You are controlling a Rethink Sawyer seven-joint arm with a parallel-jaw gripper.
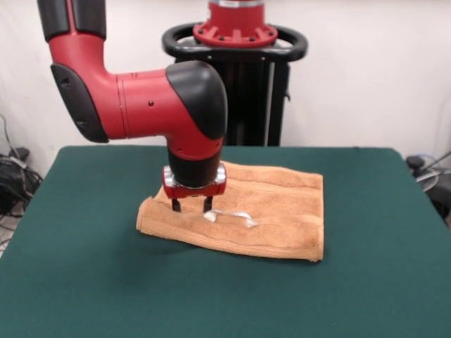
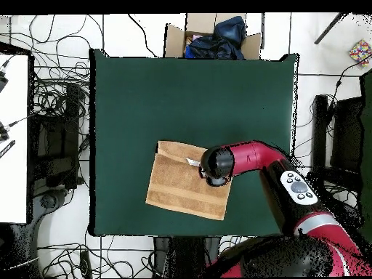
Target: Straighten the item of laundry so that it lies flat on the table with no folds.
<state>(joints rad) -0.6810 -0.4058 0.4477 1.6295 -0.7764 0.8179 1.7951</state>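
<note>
The item of laundry, an orange-tan towel, lies doubled over near the middle of the green table, with a thick rounded fold along its front edge. A small white label rests on its upper layer. My gripper hangs straight down over the towel's left part. It is open, and both dark fingertips are at the cloth surface just left of the label. In the overhead view the towel shows as a rectangle, and the arm's wrist covers its upper right corner and hides the gripper.
Green table surrounds the towel on all sides. Beyond the table's top edge in the overhead view stands a cardboard box with dark cloth in it. Cables lie on the floor at the left, beside a white surface.
</note>
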